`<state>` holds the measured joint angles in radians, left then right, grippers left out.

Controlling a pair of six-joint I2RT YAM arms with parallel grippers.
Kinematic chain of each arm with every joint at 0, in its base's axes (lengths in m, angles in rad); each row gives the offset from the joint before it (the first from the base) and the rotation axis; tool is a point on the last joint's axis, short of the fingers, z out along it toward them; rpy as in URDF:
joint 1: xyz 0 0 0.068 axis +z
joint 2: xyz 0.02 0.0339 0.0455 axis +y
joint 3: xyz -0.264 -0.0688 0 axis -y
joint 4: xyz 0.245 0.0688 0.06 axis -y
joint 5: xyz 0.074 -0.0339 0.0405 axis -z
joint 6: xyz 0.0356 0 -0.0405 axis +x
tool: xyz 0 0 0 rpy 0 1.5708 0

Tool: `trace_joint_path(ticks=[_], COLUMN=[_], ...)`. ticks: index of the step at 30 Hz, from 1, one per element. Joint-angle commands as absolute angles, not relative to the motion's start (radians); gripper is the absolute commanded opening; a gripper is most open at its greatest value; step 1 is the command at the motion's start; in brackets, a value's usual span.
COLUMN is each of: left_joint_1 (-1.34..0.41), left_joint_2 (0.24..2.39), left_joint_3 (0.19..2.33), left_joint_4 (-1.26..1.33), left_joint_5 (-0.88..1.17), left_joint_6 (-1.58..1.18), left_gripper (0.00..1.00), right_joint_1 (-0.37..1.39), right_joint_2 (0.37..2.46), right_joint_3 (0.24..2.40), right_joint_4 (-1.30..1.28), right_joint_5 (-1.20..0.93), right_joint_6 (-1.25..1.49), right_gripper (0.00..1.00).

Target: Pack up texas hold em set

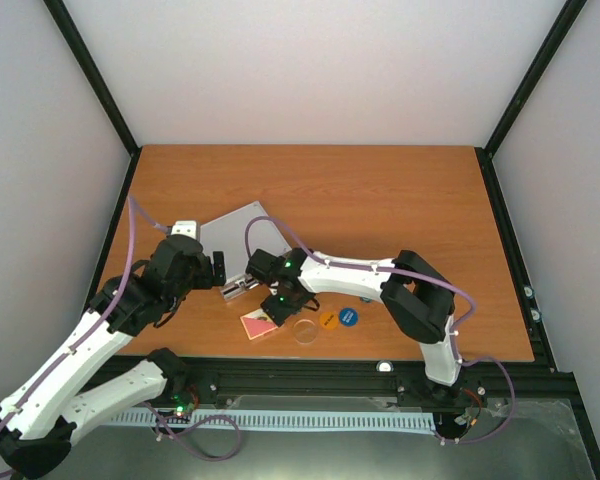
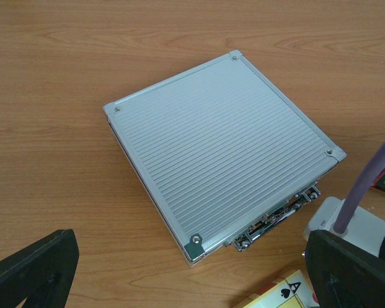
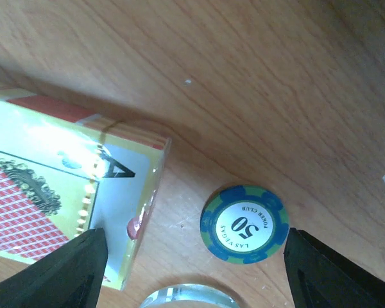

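- The right gripper, one of two on the rig, hung over the table with its two fingers spread wide and nothing between them.
- One blue chip, marked 50, lay flat on the wood at 2 o'clock of that gap in the wrist view, clear of both fingers.
- One pink card deck, wrapped in clear film with an ace printed on its face, lay at 9 o'clock of the chip, near it but apart.
- One clear disc sat at 7 o'clock of the chip, only its rim showing in the wrist view.
- From overhead, one orange disc and one blue disc lay side by side at 3 o'clock of the clear disc, the orange one nearer to it.
- The left gripper was likewise wide open and held nothing, its two fingers framing the near corner of the case.
- One silver case lay flat at 12 o'clock of the left gripper, lid shut, with chrome fittings along its edge facing 5 o'clock in that view; their number could not be told.
- Overhead, the case stood at 11 o'clock of the right gripper, with every loose piece outside it toward 5 o'clock.
- One purple cable crossed the left wrist view at 3 o'clock.
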<state>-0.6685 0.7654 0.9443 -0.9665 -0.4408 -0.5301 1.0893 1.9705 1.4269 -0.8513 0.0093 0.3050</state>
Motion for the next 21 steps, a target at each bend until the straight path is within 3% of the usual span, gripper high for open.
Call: trace_joint_path(ticks=[1,21], left_joint_1=[-0.669,-0.669], left_joint_2=[0.754,0.76], left_joint_3=[0.961,0.958], left_joint_4=[-0.975,-0.973], left_joint_5=[-0.445,-0.444], left_joint_6=[-0.543,-0.545], left_gripper=[1.0,1.0], right_joint_1=[1.094,1.055], right_joint_2=[2.007,1.923], right_joint_3=[1.426,1.381], right_joint_4=[-0.86,-0.834], right_joint_5=[0.029,0.071], right_joint_6=[0.313,0.326], right_gripper=[0.79,0.77])
